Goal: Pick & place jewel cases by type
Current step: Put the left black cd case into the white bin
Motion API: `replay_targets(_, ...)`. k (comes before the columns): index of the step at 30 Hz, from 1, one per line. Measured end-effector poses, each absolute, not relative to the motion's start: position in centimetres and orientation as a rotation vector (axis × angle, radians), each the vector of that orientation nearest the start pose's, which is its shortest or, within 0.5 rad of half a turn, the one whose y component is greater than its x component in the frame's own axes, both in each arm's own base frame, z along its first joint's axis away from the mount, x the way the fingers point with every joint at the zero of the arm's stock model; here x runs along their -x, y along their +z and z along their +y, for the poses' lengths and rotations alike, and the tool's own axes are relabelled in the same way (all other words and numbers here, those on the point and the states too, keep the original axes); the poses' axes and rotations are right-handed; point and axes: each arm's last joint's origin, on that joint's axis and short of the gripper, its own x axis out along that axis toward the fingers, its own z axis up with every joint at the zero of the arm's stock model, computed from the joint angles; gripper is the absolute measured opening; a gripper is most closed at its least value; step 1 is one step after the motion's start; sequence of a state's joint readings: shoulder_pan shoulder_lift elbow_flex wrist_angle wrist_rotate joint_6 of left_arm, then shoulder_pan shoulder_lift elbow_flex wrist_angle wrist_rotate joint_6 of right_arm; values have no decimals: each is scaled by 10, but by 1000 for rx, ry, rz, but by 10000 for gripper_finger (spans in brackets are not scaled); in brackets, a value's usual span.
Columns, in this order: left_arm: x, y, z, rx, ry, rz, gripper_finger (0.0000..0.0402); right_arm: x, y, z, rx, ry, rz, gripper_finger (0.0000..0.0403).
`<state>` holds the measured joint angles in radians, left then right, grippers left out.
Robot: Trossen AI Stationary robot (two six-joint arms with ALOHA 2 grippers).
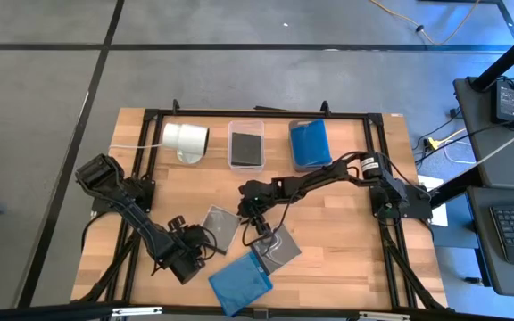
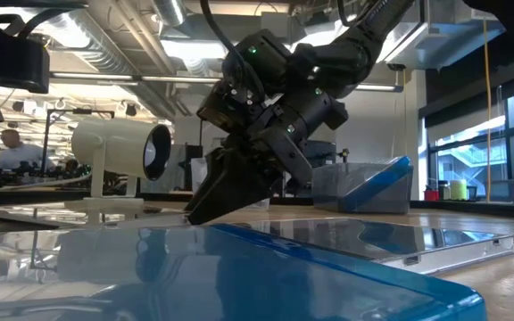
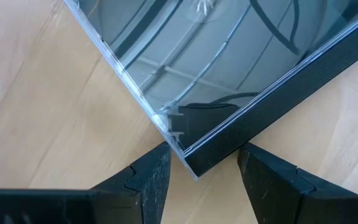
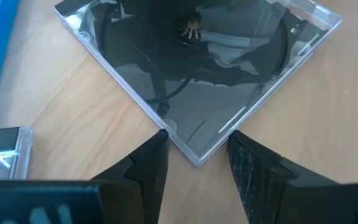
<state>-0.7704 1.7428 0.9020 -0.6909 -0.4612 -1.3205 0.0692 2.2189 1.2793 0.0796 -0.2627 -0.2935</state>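
A dark jewel case lies flat on the wooden table. My left gripper is open at its near corner, one finger on either side. A second dark case with white swirl art lies flat to its right. My right gripper is open, pointing down and toward the near edge, with its fingers on either side of the first case's far right corner. It also shows low over the table in the low view. A translucent blue case lies flat near the front edge. My left gripper has the dark case's corner between its open fingers; I cannot tell whether they touch it. My right gripper has the same case's far right corner between its open fingers; I cannot tell whether they touch it. Both cases lie flat on the table.
At the back stand a white cylinder, a bin with a dark case and a bin with blue cases. A black frame runs round the table. The two grippers are close together.
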Motion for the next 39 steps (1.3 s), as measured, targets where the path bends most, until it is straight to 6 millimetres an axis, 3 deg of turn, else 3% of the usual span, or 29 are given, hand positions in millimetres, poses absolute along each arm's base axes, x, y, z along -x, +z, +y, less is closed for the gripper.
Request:
replay_targets(23,-207,128,-184,165,479,1176,184,-432,79,38,188,436,814,168)
replay_targets(30,-207,128,-183,243,531,1163,184,-433,80,38,188,436,811,168)
replay_targets(39,-206,146,-182,300,481,1108,184,-433,80,38,191,437,808,168)
